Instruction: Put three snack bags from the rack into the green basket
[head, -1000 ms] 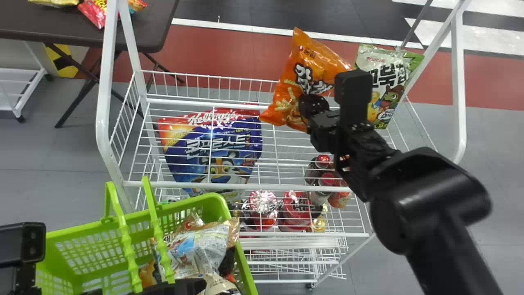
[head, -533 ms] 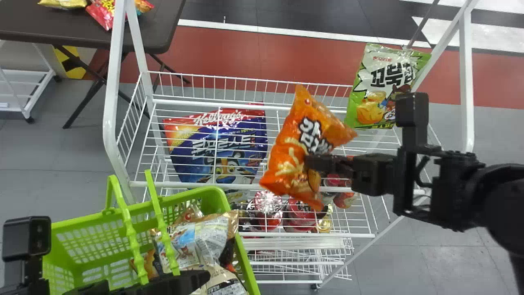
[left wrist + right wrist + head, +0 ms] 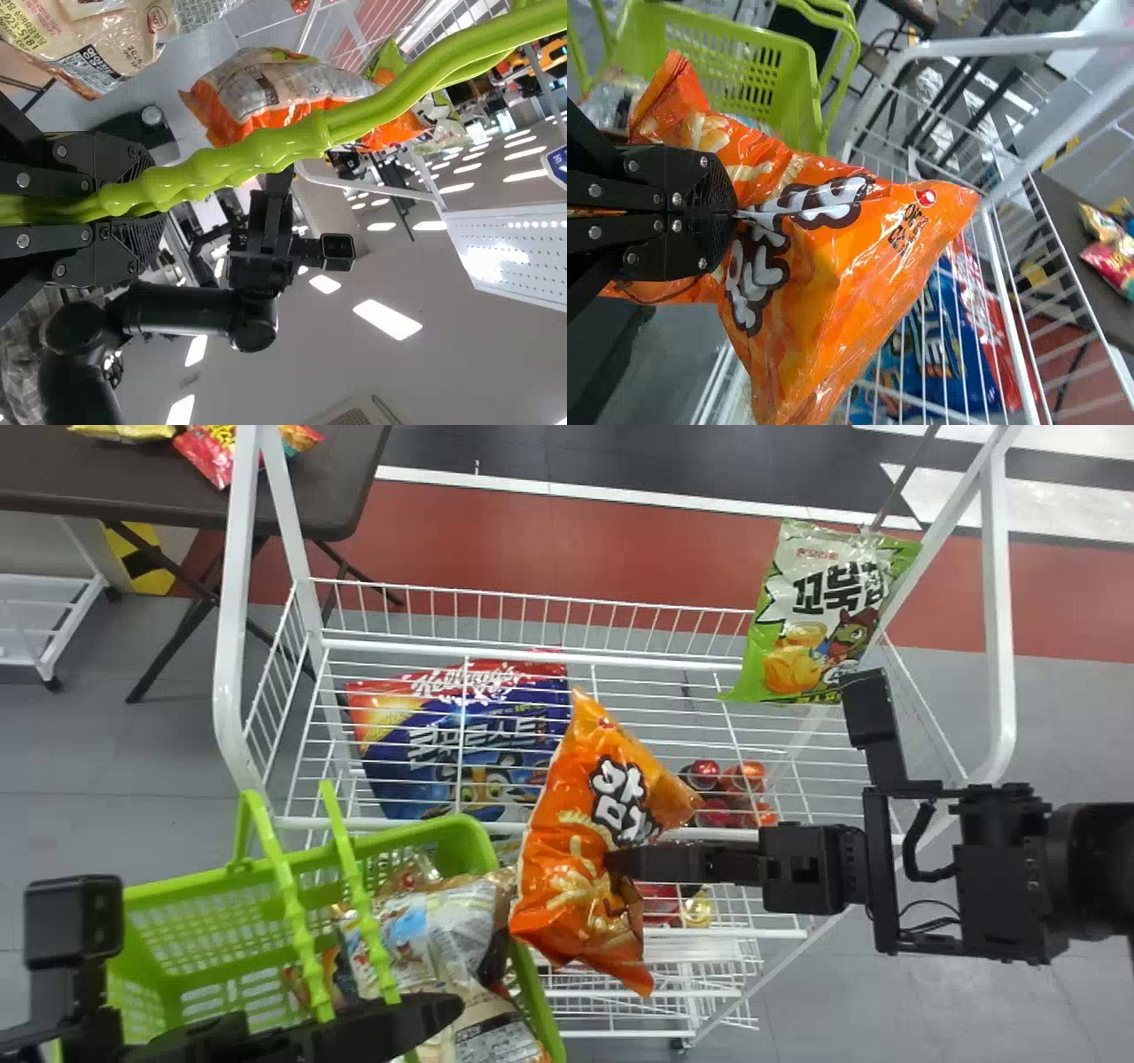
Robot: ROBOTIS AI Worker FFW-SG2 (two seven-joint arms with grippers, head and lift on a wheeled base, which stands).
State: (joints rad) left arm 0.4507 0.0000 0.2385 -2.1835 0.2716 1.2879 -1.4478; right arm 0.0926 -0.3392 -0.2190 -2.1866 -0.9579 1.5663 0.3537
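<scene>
Pinching the orange snack bag by its side, my right gripper holds it over the rack's front edge, just right of the green basket. In the right wrist view the right gripper is shut on the bag, the basket beyond. At the head view's lower left, my left gripper is at the basket; in the left wrist view the left gripper is shut on the green handle. Packaged snacks lie inside the basket. A green snack bag stands at the rack's right.
The white wire rack has tall side posts. A blue and red cereal bag lies on its left part, with cans lower down. A dark table with snack bags stands behind at the left.
The right gripper has carried the orange bag from beside the green snack bag leftward and toward the robot, close to the basket. The left gripper stays at the handle.
</scene>
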